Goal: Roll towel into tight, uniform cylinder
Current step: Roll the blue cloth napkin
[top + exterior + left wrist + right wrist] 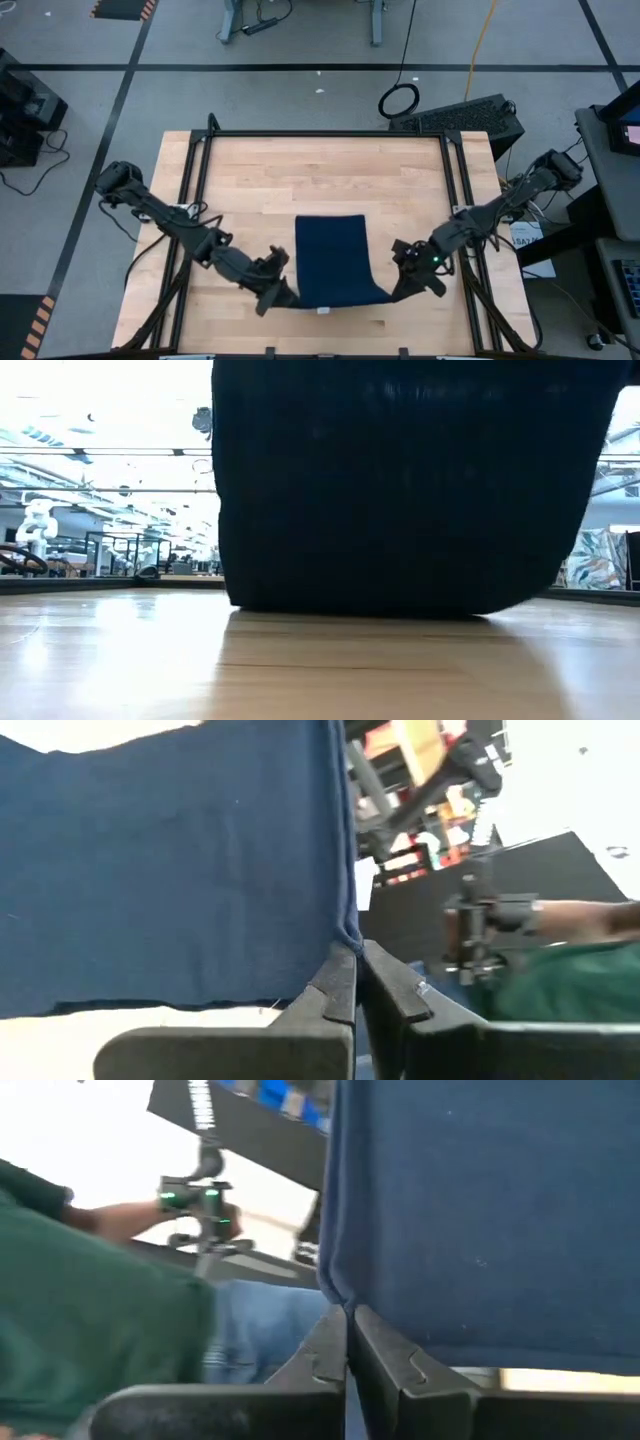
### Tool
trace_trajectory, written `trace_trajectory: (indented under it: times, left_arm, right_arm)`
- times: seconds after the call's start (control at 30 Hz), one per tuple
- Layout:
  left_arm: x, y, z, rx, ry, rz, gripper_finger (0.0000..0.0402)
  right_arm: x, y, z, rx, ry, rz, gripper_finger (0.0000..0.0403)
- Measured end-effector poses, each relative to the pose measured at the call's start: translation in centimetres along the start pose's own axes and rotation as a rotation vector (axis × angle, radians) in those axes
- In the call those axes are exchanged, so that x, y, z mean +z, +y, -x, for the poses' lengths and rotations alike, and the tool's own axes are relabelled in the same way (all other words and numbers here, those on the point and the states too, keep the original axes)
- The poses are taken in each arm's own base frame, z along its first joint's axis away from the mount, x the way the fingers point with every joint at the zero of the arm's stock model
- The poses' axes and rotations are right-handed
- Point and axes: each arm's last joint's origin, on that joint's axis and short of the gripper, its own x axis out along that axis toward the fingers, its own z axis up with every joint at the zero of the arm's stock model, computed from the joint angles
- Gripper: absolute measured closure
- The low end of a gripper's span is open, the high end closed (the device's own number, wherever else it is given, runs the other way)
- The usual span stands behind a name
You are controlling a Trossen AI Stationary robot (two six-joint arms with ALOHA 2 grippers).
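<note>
The dark navy towel (334,260) lies stretched out in the middle of the wooden table, its far part flat on the wood and its near end raised between my two grippers. A small white tag (322,310) shows at its near edge. My left gripper (284,296) is shut on the near left corner. My right gripper (398,290) is shut on the near right corner. In the low view the towel (400,480) hangs as a dark sheet whose lower part rests on the table. My left gripper pinches the towel's near left corner (345,935) between its two fingers (335,985), coming from the table's left side. The corner is lifted off the table and the cloth runs taut from it. My right gripper pinches the towel's near right corner (335,1295) between its two fingers (385,1350), coming from the table's right side. The corner is lifted off the table and the cloth runs taut from it.
A black frame (320,135) runs round the table top. A person in a green top (90,1310) shows beyond the table, with a hand on a control device (200,1205). Bare wood lies to the left and right of the towel.
</note>
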Motion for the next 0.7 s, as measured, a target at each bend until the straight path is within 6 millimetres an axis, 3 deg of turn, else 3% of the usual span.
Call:
trace_trajectory:
  times: [0.1,0.2,0.47,0.7]
  left_arm:
    - [-0.2,-1.6,0.1,-0.037,-0.014,0.009,0.0395]
    - [-0.1,-1.9,0.2,-0.033,-0.041,0.007,0.0395]
    - [-0.6,1.7,0.6,0.351,-0.019,-0.055,0.0395]
    - [0.2,4.2,1.1,0.53,-0.031,-0.124,0.0395]
  right_arm:
    - [-0.3,0.9,-0.1,0.077,0.001,-0.023,0.0402]
    - [-0.5,1.1,-0.2,0.08,0.004,-0.028,0.0402]
    - [-0.2,-1.7,0.0,-0.188,-0.039,-0.028,0.0402]
    - [2.0,-4.1,1.2,-0.398,-0.162,0.013,0.0402]
